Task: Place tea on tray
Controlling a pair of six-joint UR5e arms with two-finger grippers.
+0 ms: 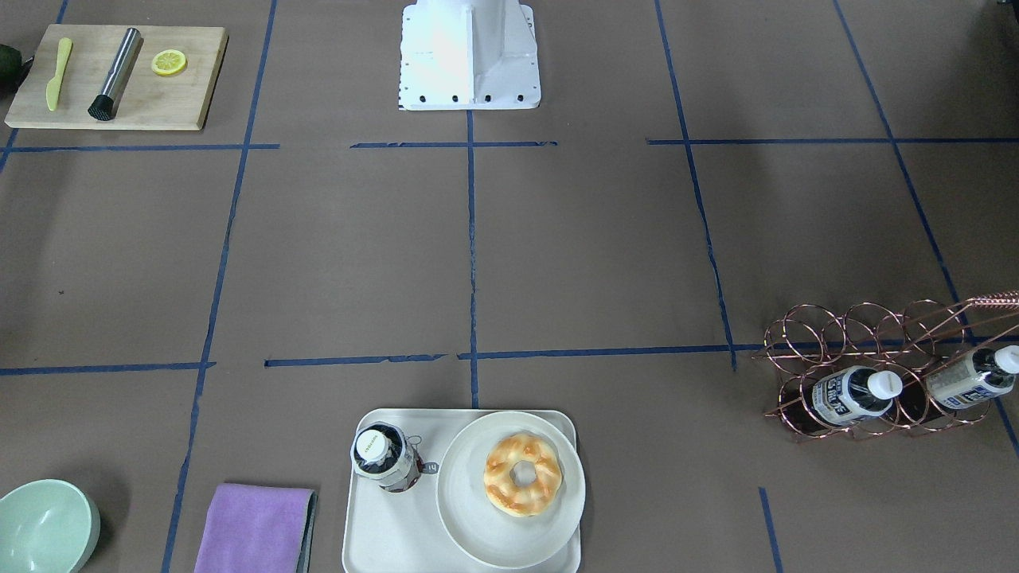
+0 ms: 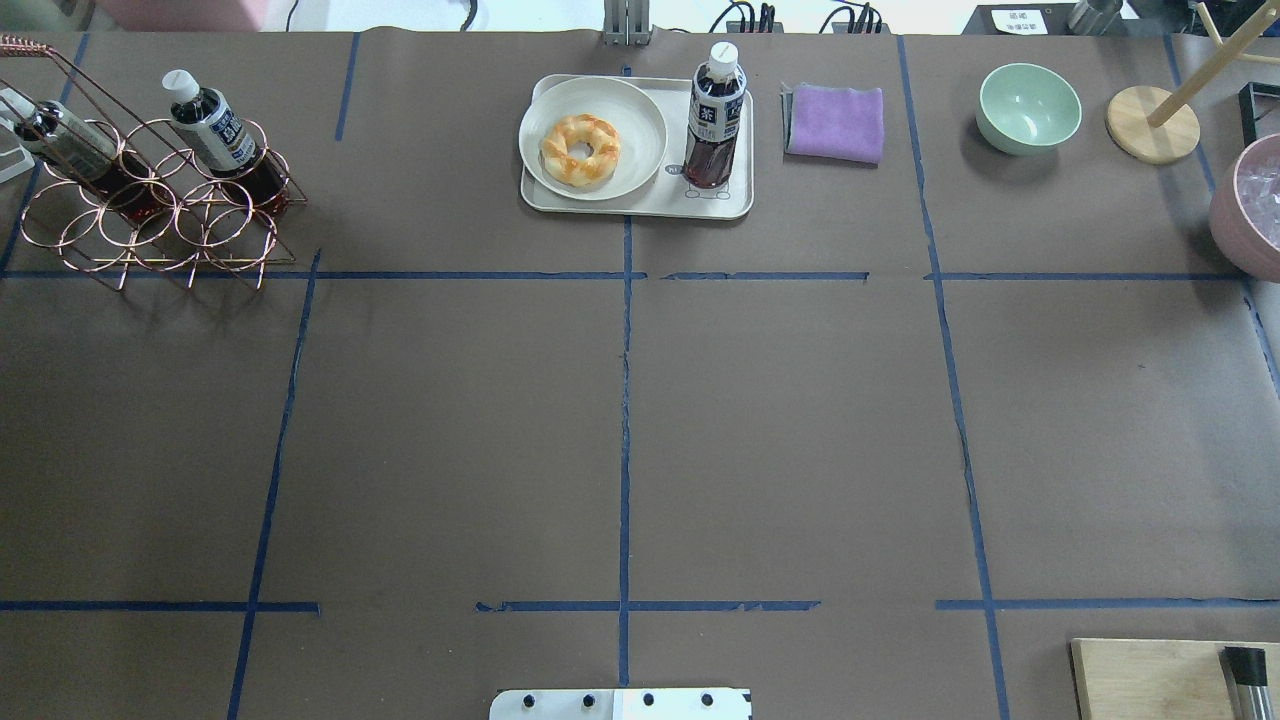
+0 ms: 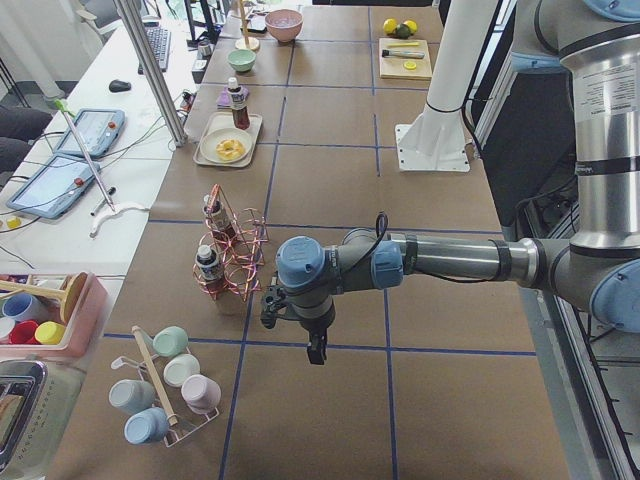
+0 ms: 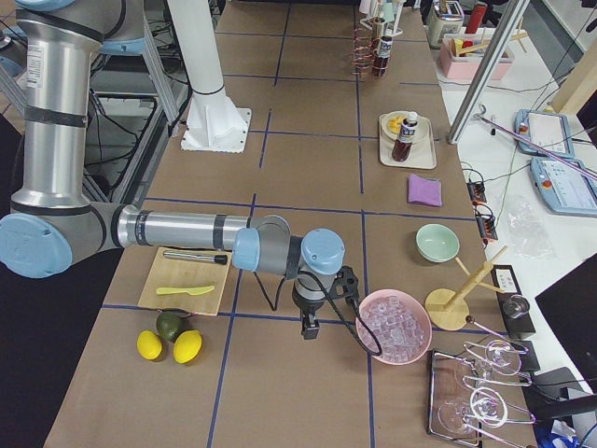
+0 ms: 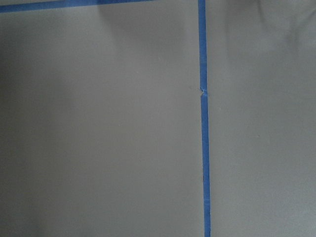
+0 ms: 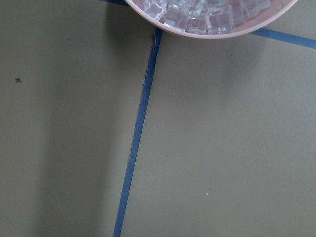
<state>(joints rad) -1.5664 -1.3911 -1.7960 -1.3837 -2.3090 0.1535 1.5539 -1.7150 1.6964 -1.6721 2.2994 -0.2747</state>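
Observation:
One tea bottle (image 2: 716, 125) with a white cap stands upright on the cream tray (image 2: 640, 205), on the tray's right side in the overhead view; from across the table the same tea (image 1: 384, 458) shows on the tray (image 1: 382, 533). Two more tea bottles (image 2: 210, 130) (image 2: 60, 140) lie slanted in a copper wire rack (image 2: 150, 215). The left gripper (image 3: 316, 350) hangs over bare table near the rack, far from the tray. The right gripper (image 4: 309, 327) hangs beside a pink bowl. Whether either is open or shut I cannot tell. Nothing is in either one.
A round plate with a doughnut (image 2: 580, 150) fills the tray's left half. A purple cloth (image 2: 835, 122), a green bowl (image 2: 1028, 107) and a pink bowl of ice (image 6: 212, 15) lie to the right. A cutting board (image 1: 119, 76) sits beside the robot base (image 1: 470, 56).

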